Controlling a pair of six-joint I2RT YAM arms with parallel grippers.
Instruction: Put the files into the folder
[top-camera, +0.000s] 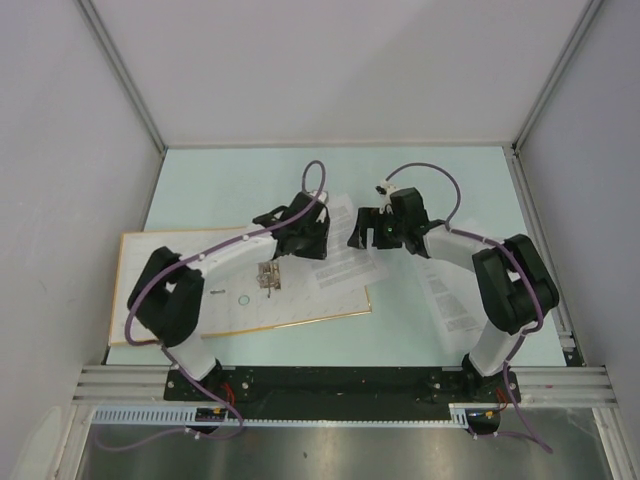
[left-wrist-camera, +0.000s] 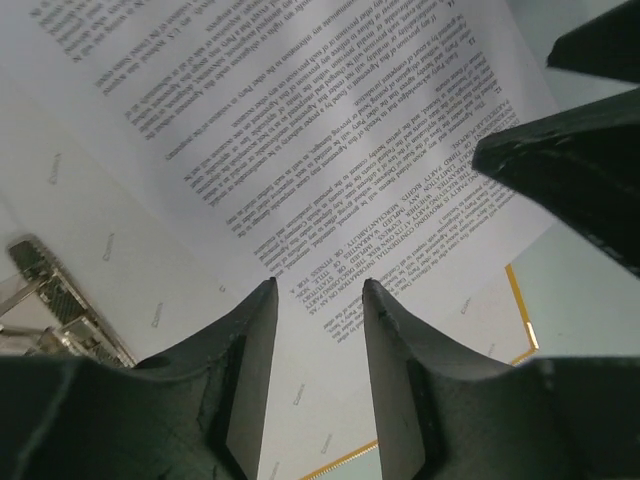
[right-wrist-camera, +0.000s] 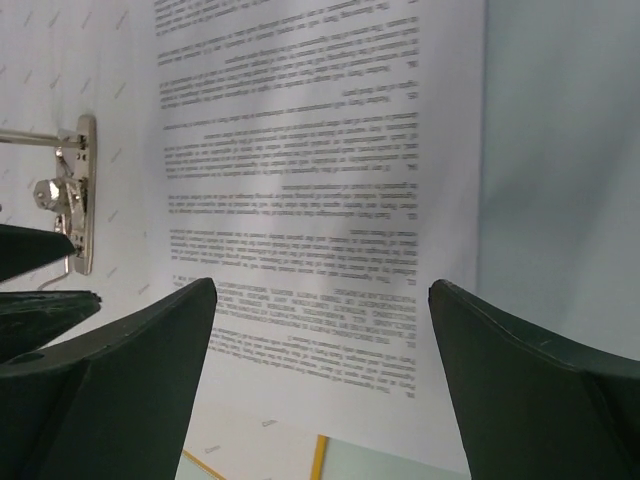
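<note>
The folder (top-camera: 300, 305) lies open on the left of the table, cream inside with an orange rim, its ring mechanism (top-camera: 269, 275) in the middle. One of the files (top-camera: 345, 265) lies skewed over the folder's right half, hanging past its edge; the print shows in the left wrist view (left-wrist-camera: 300, 150) and the right wrist view (right-wrist-camera: 320, 150). A second sheet (top-camera: 450, 300) rests on the table at the right. My left gripper (left-wrist-camera: 320, 290) hovers over the first sheet's left edge, jaws partly apart and empty. My right gripper (right-wrist-camera: 320, 290) stands wide open above the same sheet.
Both grippers are close together over the folder's right half (top-camera: 300, 235) (top-camera: 372, 232). The metal rings (right-wrist-camera: 75, 200) lie left of the sheet. Grey walls enclose the table on three sides, with a rail along the near edge.
</note>
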